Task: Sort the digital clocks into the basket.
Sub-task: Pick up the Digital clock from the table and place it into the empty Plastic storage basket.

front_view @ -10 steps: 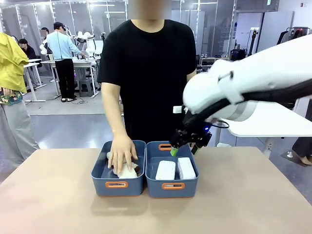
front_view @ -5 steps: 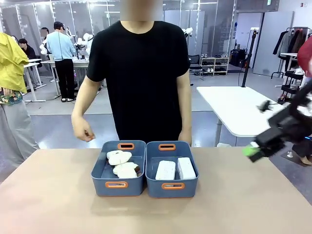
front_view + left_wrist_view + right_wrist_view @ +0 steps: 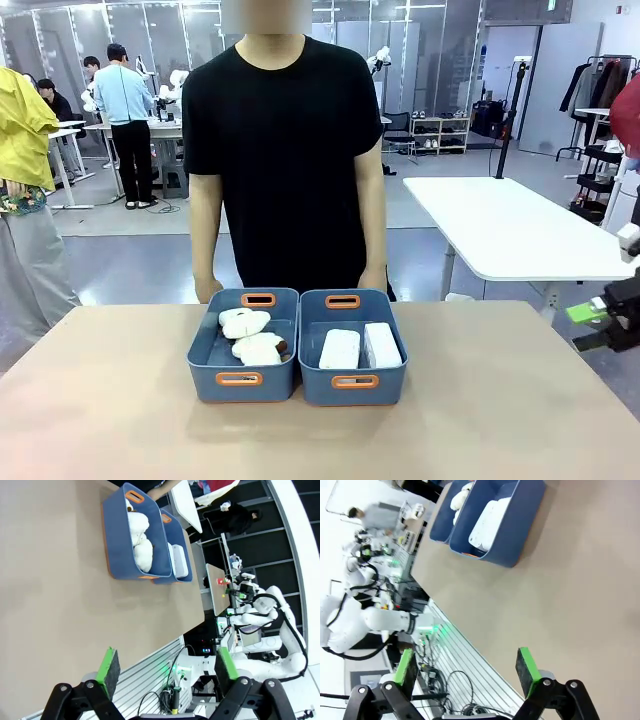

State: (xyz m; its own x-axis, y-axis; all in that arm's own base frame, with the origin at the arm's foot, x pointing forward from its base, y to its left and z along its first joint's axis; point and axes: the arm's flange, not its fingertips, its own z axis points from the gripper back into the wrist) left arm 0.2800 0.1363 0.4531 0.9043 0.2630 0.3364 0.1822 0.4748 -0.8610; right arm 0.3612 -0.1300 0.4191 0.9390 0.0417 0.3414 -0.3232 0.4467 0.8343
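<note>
From the front, both clocks (image 3: 360,347) lie side by side in the right-hand basket (image 3: 352,388), which stands at the middle of the table (image 3: 100,420), closer to its far edge, touching the other bin (image 3: 240,385) that holds the plush toys (image 3: 250,337). The person (image 3: 285,150) stands at the far edge, hands down behind the bins. My right gripper (image 3: 600,325) hangs off the table's right edge, well apart from the basket, fingers spread with nothing between them.

Through my left wrist camera, my left gripper (image 3: 167,667) is spread wide and empty above the near edge of the table; the bins sit well away, toys in the nearer one, a clock (image 3: 178,562) showing in the farther.

Through my right wrist camera, the green pads (image 3: 526,666) stand wide apart at and past the table's edge, the basket (image 3: 510,535) far off with the clocks (image 3: 487,520) inside.

I judge the sorting done. The clocks look light, stiff and smooth-shelled, so likely slippery; I would take one across its short width, pads on the flat plastic sides, keeping off the screen, which could scratch or crack.
</note>
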